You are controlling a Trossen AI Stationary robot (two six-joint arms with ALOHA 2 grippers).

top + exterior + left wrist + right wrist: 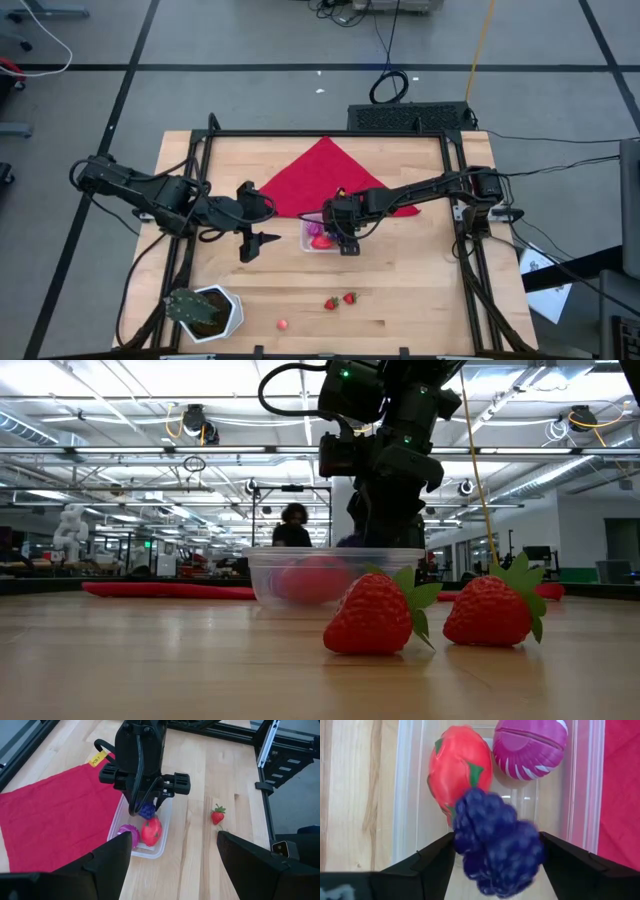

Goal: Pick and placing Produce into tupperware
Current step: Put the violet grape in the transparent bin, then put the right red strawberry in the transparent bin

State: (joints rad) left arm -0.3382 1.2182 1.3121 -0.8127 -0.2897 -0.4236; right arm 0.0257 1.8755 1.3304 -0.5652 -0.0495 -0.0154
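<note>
The clear tupperware (318, 238) stands on the wooden table at the red cloth's near corner. A red fruit (457, 765) and a pink-purple ribbed piece (530, 747) lie in it. My right gripper (497, 845) hangs over the tub, pointing steeply down, shut on a purple grape bunch (495, 845). Two strawberries (372, 615) (492, 610) and a small red ball (283, 324) lie on the table nearer the front edge. My left gripper (258, 215) waits open and holds nothing, raised above the table left of the tub. My right gripper has the grape bunch between its two fingers, one finger (437, 857) on each side of the bunch (146, 811). The fingers come from above, slanting down. The bunch hangs clear above the tub's floor, beside the red fruit.
A red cloth (325, 175) lies spread on the far half of the table, touching the tub. A green plant in a white pot (205, 312) stands at the near left corner. Black frame rails (455, 200) run along the table's sides.
</note>
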